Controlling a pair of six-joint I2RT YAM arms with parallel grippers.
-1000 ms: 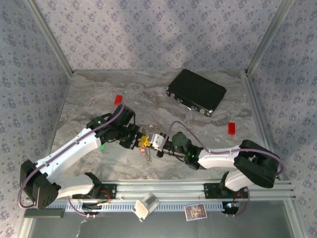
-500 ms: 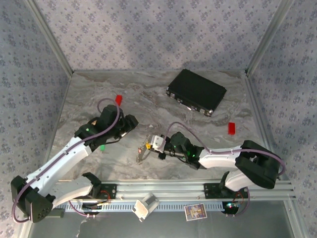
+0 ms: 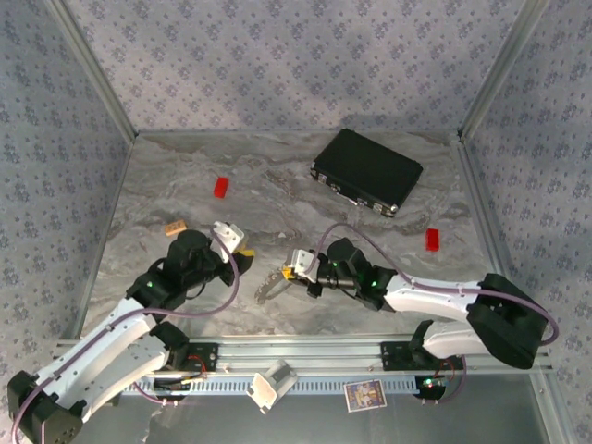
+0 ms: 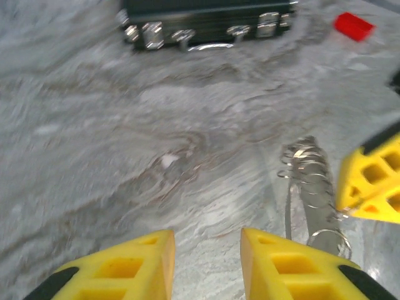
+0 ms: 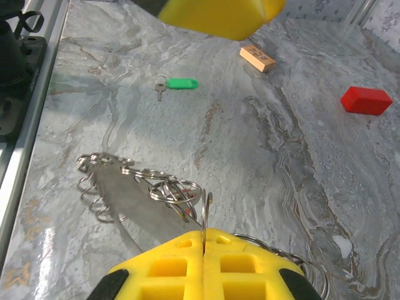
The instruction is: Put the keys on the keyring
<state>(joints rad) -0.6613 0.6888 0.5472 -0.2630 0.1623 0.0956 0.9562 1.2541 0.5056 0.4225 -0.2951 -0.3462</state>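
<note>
Right claw (image 5: 203, 250) is clenched on a thin wire ring of the keyring (image 5: 170, 189). The rest of the ring chain hangs loose from it, above the desk (image 5: 262, 150). Left claw (image 4: 206, 250) is released: there is a clear gap between its yellow fingers and nothing in it.

The green key (image 5: 178, 83) lies flat on the desk, well apart from the keyring and on the left arm's side. A tan-orange block (image 5: 257, 58) and a red block (image 5: 366, 100) sit farther off. A black case (image 4: 206, 19) is at the far side.

Step in hand, as I judge it: the left claw goes for the keyring, to take hold of it before the right lets go.
- Come in on the hanging part, not the ring in the right claw, since the hanging part gives more to pinch.
- Line the fingers up across the keyring's narrow side.
- The keyring hangs loose, so it is likely to swing. Close slowly.
- The right claw shouldn't shift, as the ring is thin and could slip out.

Pose:
- The left arm is folded close to its base, elbow bent, with the claw aimed toward the middle of the desk, near the keyring.
- The right arm is stretched across the desk to its left, with the claw well above the surface.
</note>
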